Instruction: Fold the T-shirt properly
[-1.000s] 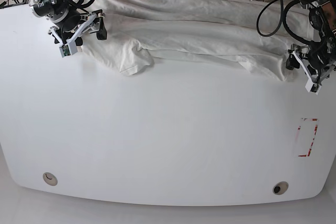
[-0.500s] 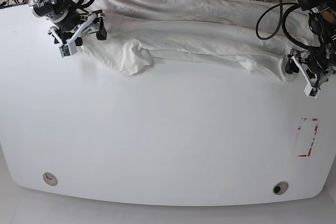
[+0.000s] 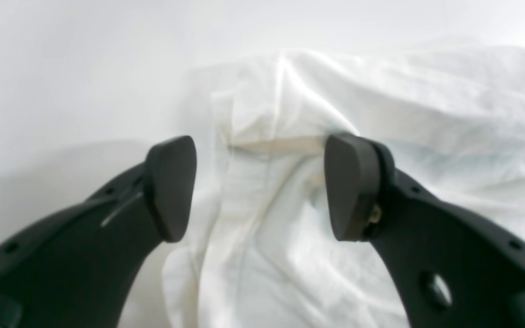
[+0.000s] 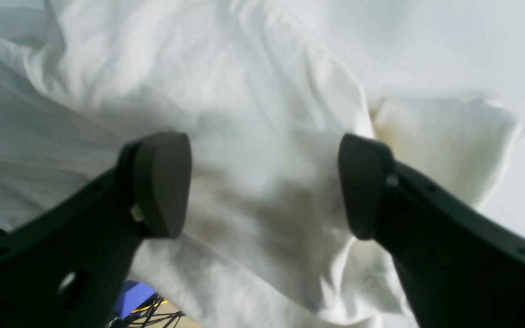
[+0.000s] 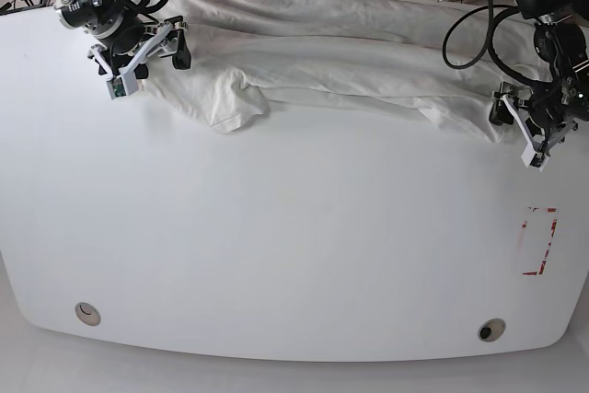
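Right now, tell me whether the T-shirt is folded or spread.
Neither neatly: the T-shirt lies bunched in a wrinkled band along the table's far edge.

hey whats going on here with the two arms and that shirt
A two-armed robot is working on a white T-shirt that lies bunched and wrinkled along the far edge of the white table. Each arm hangs over one end of it: the right pincer by a sleeve, the left pincer at the other end. Both are open and holding nothing; no fold is made yet.
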